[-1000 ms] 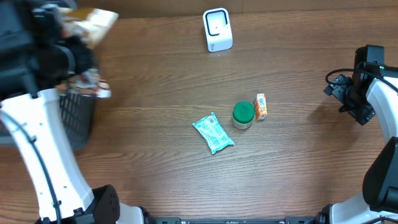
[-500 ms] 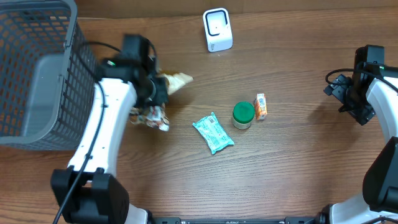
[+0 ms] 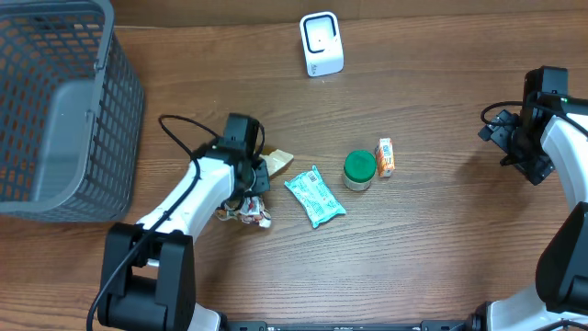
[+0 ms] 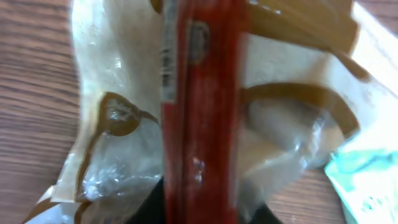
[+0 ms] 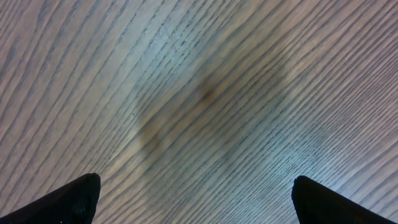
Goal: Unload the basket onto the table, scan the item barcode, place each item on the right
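Note:
A clear and tan snack bag [image 4: 124,124] with a red strip fills the left wrist view. My left gripper [image 4: 202,211] is opening to let go of it, the red strip running between the dark jaws. From overhead, the left gripper [image 3: 254,175] is low over the table, with the snack bag [image 3: 278,162] sticking out to its right and crumpled below it. The white barcode scanner [image 3: 322,43] stands at the back centre. My right gripper [image 5: 199,199] is open over bare wood at the right edge, its fingers [image 5: 81,194] wide apart and empty.
A teal packet [image 3: 315,197], a green-lidded jar [image 3: 359,170] and a small orange carton [image 3: 385,157] lie mid-table, right of the left gripper. A grey mesh basket [image 3: 55,110] stands at the far left. The right arm [image 3: 551,138] stays by the right edge.
The left arm has swung from the basket at the far left down to the table's middle, bringing the snack bag beside the teal packet. The right arm has not moved.

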